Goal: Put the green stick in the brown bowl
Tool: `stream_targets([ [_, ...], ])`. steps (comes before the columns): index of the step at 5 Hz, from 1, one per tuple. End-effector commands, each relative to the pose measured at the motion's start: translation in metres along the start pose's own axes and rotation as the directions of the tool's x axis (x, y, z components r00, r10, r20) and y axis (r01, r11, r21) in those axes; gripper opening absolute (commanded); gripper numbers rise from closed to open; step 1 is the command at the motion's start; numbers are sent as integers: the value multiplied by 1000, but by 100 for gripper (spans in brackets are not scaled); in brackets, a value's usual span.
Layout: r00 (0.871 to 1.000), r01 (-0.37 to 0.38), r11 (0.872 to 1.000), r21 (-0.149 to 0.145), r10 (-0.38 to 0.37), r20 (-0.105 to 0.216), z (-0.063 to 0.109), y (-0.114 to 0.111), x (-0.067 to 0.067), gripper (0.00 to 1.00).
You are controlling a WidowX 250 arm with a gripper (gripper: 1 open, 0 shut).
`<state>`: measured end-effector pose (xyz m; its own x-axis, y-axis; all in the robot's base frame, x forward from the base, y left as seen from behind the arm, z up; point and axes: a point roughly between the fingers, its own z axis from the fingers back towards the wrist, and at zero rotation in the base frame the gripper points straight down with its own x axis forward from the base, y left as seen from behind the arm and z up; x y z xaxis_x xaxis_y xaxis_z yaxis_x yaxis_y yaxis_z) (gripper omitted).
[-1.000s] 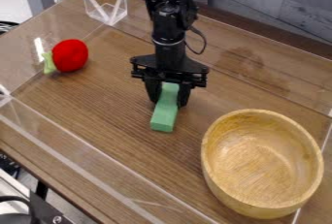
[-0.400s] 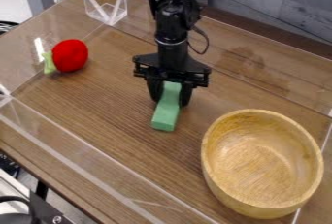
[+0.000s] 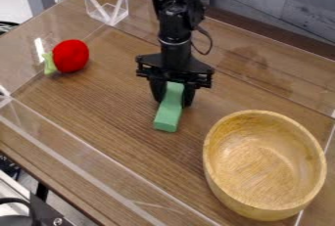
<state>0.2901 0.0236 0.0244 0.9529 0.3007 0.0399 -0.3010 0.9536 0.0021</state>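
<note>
- A wooden table point(image 3: 92, 113) fills the view, seen from above and to one side, with a low clear wall along its edges.
- A black robot arm point(image 3: 174, 15) comes down from the top centre and points its gripper point(image 3: 174, 90) straight down at the middle of the table.
- The gripper's two dark fingers point(image 3: 153, 83) stand on either side of the upper end of a green stick point(image 3: 169, 113), closed in on it; they appear to be gripping it, though the contact itself is small and hard to make out.
- The stick is a short, flat, light green block. Its upper end sits between the fingers and its lower end reaches toward the viewer, resting on or just above the wood; which of the two cannot be told from this angle.
- A brown bowl point(image 3: 265, 161), round, wide and made of pale wood, sits at the lower right of the table. It is near the stick but apart from it, and nothing lies inside it.
- A red ball point(image 3: 70, 55) rests at the left of the table, well apart from the stick.
- Touching the ball's left side is a small pale green piece point(image 3: 47, 62), too small to identify.
- A clear plastic stand point(image 3: 108, 10) sits at the far left corner, behind the arm.
</note>
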Motion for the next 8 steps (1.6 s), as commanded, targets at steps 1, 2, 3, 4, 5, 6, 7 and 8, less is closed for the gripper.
stream_targets([
  [1,999,18,1000,-3,-18,38,8,-5,9,0],
  [2,999,22,1000,0,-22,38,8,-6,10,0],
  [3,999,25,1000,2,-25,37,7,-7,10,0],
  [4,999,29,1000,4,-29,37,7,-8,10,0],
  [5,999,32,999,6,-32,36,6,-9,11,0],
  [6,999,34,999,8,-34,35,6,-10,11,0],
  [7,999,37,999,9,-37,35,5,-11,11,0],
  [8,999,39,999,11,-39,34,5,-12,11,0],
])
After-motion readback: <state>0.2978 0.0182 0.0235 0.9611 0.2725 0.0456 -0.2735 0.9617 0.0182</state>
